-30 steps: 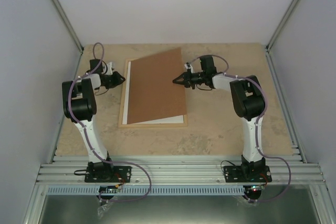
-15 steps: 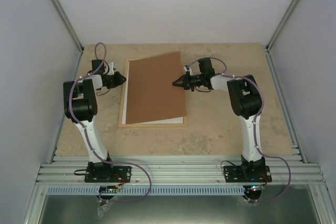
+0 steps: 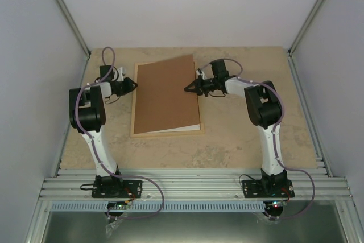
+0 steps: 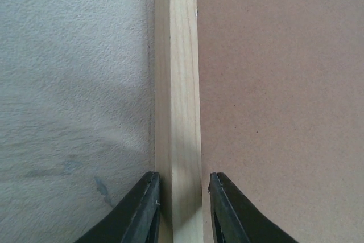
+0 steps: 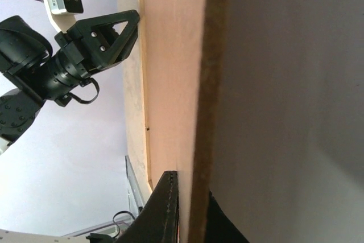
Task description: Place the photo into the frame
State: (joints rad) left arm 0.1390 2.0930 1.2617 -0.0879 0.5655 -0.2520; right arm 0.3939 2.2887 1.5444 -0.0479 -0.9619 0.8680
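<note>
The pale wood frame [image 3: 133, 106] lies flat on the table. The brown backing board [image 3: 165, 95] lies tilted over it, left edge down and right edge raised. Only a white strip of the photo [image 3: 185, 127] shows under the board's near edge; its printed side is hidden. My right gripper [image 3: 189, 88] is shut on the board's right edge [image 5: 205, 83], which runs between its fingers [image 5: 168, 209]. My left gripper [image 3: 132, 84] grips the frame's left rail [image 4: 177, 83], one finger [image 4: 142, 211] on each side, next to the board [image 4: 273, 112].
The table is beige marble [image 3: 239, 135] with grey walls on three sides and an aluminium rail [image 3: 193, 186] at the near edge, where both arm bases stand. My left arm [image 5: 85, 44] shows across the frame in the right wrist view.
My right gripper has moved left and down with the board's edge, so the board lies flatter and squarer over the frame. The left gripper has stayed on the frame's left rail.
</note>
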